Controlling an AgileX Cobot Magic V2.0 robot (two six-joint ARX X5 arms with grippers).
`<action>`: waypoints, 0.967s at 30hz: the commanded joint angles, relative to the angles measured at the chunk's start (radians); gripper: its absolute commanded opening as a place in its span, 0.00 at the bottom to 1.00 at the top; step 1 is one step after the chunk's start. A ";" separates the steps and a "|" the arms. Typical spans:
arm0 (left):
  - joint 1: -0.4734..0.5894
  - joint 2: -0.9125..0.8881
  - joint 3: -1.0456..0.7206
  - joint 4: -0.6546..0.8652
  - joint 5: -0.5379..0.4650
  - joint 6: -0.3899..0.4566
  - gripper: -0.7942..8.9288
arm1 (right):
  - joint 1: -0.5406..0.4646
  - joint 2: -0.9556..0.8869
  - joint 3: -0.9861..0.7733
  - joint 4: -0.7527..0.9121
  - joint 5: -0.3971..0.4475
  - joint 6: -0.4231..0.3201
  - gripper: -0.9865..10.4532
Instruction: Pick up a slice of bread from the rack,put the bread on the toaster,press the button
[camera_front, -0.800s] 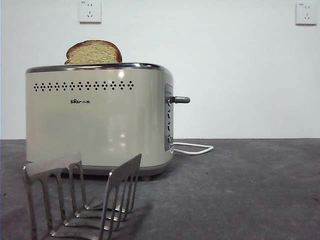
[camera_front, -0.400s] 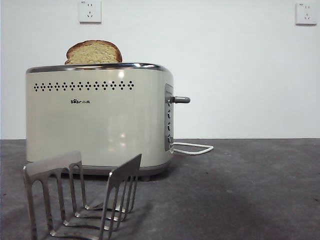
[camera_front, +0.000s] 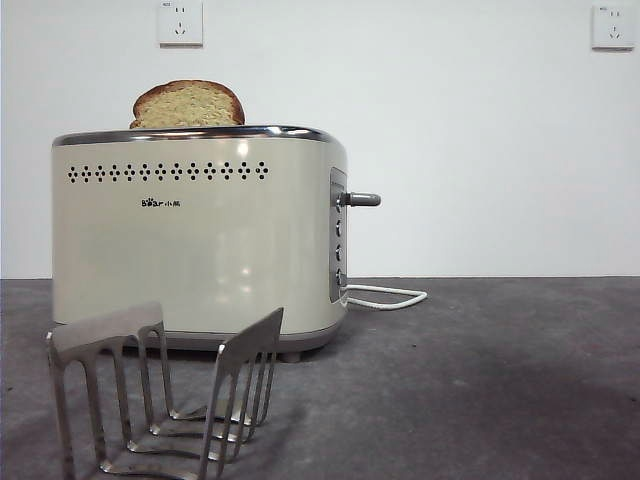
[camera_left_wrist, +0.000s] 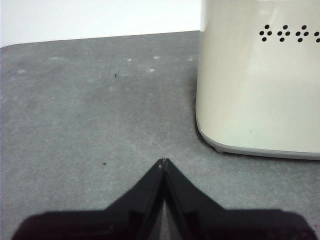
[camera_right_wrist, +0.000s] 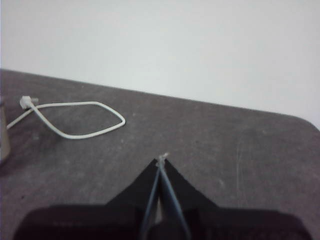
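Observation:
The slice of bread (camera_front: 188, 104) stands upright in the slot on top of the cream toaster (camera_front: 195, 240), with its rounded crust showing above the chrome rim. The grey lever button (camera_front: 362, 199) sticks out high on the toaster's side panel. The silver rack (camera_front: 165, 390) stands bare in front of the toaster, near the camera. My left gripper (camera_left_wrist: 163, 162) is shut and empty, low over the table beside the toaster's end (camera_left_wrist: 260, 80). My right gripper (camera_right_wrist: 162, 159) is shut and empty, over the table near the cord. Neither gripper shows in the front view.
The toaster's white cord (camera_front: 385, 296) loops on the dark grey table to the right of the toaster, and it also shows in the right wrist view (camera_right_wrist: 70, 120). Two wall sockets (camera_front: 180, 22) sit high on the white wall behind.

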 joint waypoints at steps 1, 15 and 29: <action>0.002 0.000 -0.011 0.011 0.001 -0.010 0.08 | -0.002 -0.059 -0.045 -0.024 0.023 -0.003 0.09; 0.002 0.000 -0.011 0.011 0.001 -0.010 0.08 | 0.000 -0.128 -0.128 -0.141 0.198 0.108 0.09; 0.002 0.000 -0.011 0.011 0.001 -0.010 0.08 | 0.000 -0.128 -0.128 -0.141 0.190 0.108 0.09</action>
